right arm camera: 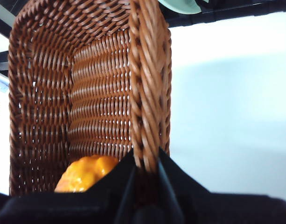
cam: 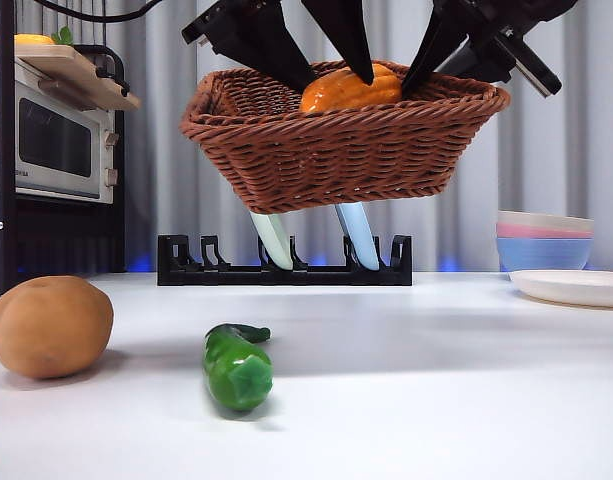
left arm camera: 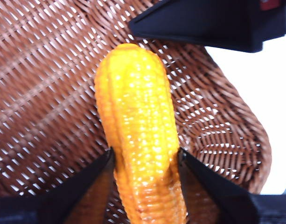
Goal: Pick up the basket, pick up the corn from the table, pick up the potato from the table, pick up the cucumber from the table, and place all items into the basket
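Observation:
The brown wicker basket (cam: 346,140) hangs in the air above the white table (cam: 436,380), slightly tilted. My right gripper (cam: 456,65) is shut on its right rim; the right wrist view shows the jaws (right arm camera: 145,163) pinching the braided rim (right arm camera: 147,70). My left gripper (cam: 331,70) reaches down into the basket and is shut on the yellow-orange corn (cam: 351,90), which shows large between the jaws (left arm camera: 145,158) over the woven basket floor (left arm camera: 40,93). The tan potato (cam: 51,325) lies at the table's front left. The green cucumber (cam: 236,365) lies at the front centre.
A black rack (cam: 286,268) holding pale blue and white pieces stands behind, under the basket. A toaster oven (cam: 51,140) on a dark shelf is at the left. Stacked pastel bowls (cam: 544,245) and a white plate (cam: 571,287) sit at the right.

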Robot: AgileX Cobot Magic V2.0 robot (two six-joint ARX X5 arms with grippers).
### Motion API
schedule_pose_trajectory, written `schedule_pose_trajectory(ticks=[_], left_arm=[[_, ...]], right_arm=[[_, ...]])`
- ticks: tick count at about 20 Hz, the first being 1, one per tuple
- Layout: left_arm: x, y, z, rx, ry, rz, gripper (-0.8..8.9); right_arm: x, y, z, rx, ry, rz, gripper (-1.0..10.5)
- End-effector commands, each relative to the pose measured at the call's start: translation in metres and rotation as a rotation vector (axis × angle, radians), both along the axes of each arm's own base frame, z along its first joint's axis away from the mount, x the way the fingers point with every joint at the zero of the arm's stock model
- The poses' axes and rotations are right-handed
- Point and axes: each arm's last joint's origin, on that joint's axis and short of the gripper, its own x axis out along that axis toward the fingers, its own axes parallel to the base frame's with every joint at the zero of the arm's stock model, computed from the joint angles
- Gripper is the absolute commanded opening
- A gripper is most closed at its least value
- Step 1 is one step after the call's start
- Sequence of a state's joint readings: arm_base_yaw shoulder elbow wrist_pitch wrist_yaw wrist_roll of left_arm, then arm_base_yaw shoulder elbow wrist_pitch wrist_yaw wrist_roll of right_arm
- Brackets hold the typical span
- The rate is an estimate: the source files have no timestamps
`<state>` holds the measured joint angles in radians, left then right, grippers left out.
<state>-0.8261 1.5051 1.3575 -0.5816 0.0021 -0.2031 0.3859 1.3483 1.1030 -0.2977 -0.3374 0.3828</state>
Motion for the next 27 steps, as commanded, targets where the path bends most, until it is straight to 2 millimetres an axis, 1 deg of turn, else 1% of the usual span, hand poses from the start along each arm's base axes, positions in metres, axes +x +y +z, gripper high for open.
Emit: schedule_pose_trajectory(ticks=[1, 4, 5, 7, 9, 12, 14, 16, 19, 21, 24, 27], left_arm=[[0.0, -0.001, -0.005, 0.019, 0.016, 0.004, 4.73], [0.0, 0.002, -0.004, 0.048, -0.019, -0.02, 4.72], [-0.002, 0.005, 0.0, 0.047, -0.03, -0.012, 4.72], [-0.011, 0.014, 0.016, 0.017, -0.06, -0.009, 4.72], [-0.026, 0.03, 0.035, -0.016, -0.091, -0.01, 4.72], [-0.059, 0.066, 0.062, -0.033, -0.106, -0.009, 4.72], [-0.081, 0.09, 0.071, -0.012, -0.088, -0.007, 4.72], [-0.098, 0.108, 0.072, 0.03, -0.051, -0.003, 4.71], [-0.109, 0.121, 0.065, 0.13, 0.022, 0.019, 4.71], [-0.108, 0.125, 0.052, 0.214, 0.053, 0.127, 4.71], [-0.102, 0.124, 0.02, 0.299, 0.094, 0.285, 4.71], [-0.09, 0.122, -0.016, 0.275, 0.149, 0.347, 4.72]], right_arm=[[0.0, 0.0, 0.003, 0.025, -0.01, -0.005, -0.1], [0.0, 0.0, 0.003, 0.025, -0.01, -0.005, -0.1], [0.0, 0.0, 0.003, 0.024, -0.011, -0.006, -0.1], [0.001, -0.003, 0.003, 0.024, -0.011, -0.016, -0.1], [0.002, -0.005, 0.003, 0.025, -0.011, -0.025, -0.1], [0.005, -0.01, 0.003, 0.024, -0.011, -0.044, -0.1], [0.006, -0.015, 0.003, 0.024, -0.011, -0.06, -0.1], [0.008, -0.019, 0.003, 0.024, -0.012, -0.078, -0.1], [0.011, -0.027, 0.003, 0.024, -0.012, -0.104, -0.1], [0.012, -0.031, 0.003, 0.024, -0.013, -0.117, -0.1], [0.012, -0.033, 0.003, 0.019, -0.019, -0.119, -0.1], [0.012, -0.033, 0.004, 0.018, -0.022, -0.118, -0.1]])
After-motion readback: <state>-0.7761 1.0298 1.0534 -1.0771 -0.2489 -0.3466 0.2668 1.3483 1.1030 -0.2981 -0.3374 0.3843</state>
